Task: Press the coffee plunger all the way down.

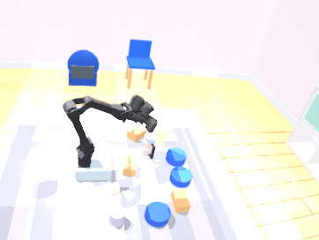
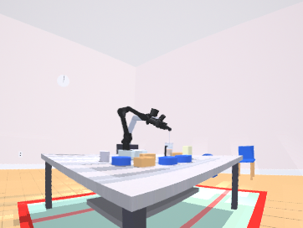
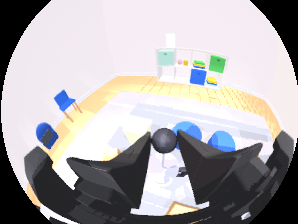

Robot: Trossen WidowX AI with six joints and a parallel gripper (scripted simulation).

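Observation:
The coffee press (image 1: 147, 149) (image 2: 169, 150) stands upright on the table, a small clear vessel with a black handle; it shows only partly in the wrist view (image 3: 171, 175), below and between the fingers. Its thin rod rises well above the vessel to the dark round plunger knob (image 3: 164, 140). My gripper (image 1: 152, 125) (image 2: 169, 129) (image 3: 164, 138) points down and outward, high over the press, and is shut on the knob, with a fingertip on either side. The vessel's contents and the plunger disc are too small to make out.
Blue round blocks (image 1: 175, 157) (image 1: 181, 176) (image 1: 157, 213) stand right of and in front of the press. Orange blocks (image 1: 137, 134) (image 1: 129, 167) (image 1: 181, 201) and a pale yellow block (image 2: 187, 150) stand around it. A whitish cup (image 1: 117, 218) (image 2: 105, 156) stands farther off.

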